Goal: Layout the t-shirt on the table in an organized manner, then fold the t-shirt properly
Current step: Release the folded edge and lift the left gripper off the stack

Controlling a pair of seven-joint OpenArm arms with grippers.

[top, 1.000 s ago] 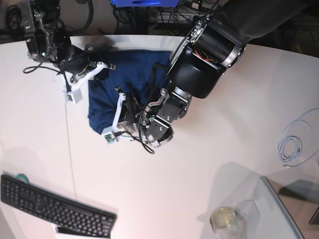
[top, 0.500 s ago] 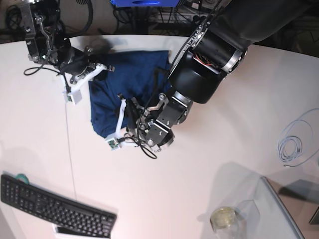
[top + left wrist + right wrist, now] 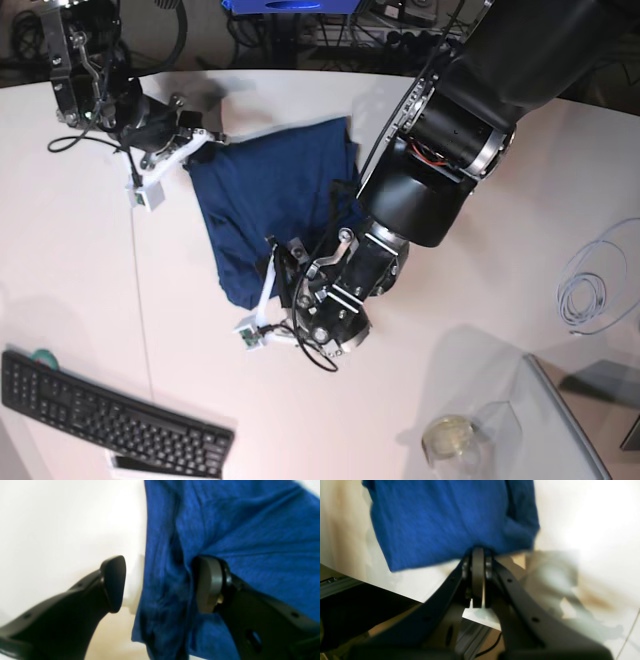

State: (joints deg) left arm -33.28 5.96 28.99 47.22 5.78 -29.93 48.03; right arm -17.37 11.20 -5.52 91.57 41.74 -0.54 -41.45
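Since the earlier frame, my left hand had dragged the near corner of the t-shirt lower and rightward across the desk, and its fingers had spread apart. The wrist view showed a hanging fold of cloth between the two pads, the right pad touching the fabric and the left one clear of it, so I judged the hold let go or nearly so. My right hand was pressed together, pinching the far edge of the t-shirt near the back of the desk. The shirt lay rumpled and slanted between my two hands, not yet flat. It looked soft, light and limp; it would sag and bunch wherever unsupported, and could slide on the smooth top. I judged the best holds to be hems and corners, gripped through both layers, then pulled taut.
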